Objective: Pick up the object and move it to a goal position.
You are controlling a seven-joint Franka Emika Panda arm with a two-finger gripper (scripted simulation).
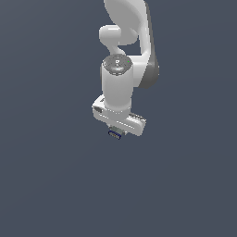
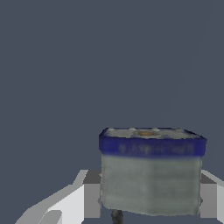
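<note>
The object [image 2: 151,175] is a small boxy grey-green block with a dark blue rim and a small orange mark on its top face. In the wrist view it sits between my two white fingers [image 2: 89,194], which press on both of its sides. In the exterior view the object [image 1: 115,134] shows only as a tiny blue-rimmed piece poking out under the white hand. My gripper [image 1: 116,132] is shut on it. The fingertips themselves are hidden by the hand in the exterior view.
The white arm [image 1: 125,55] comes down from the top of the exterior view. A plain dark grey-blue surface [image 1: 55,176] fills everything else, with no other objects in sight.
</note>
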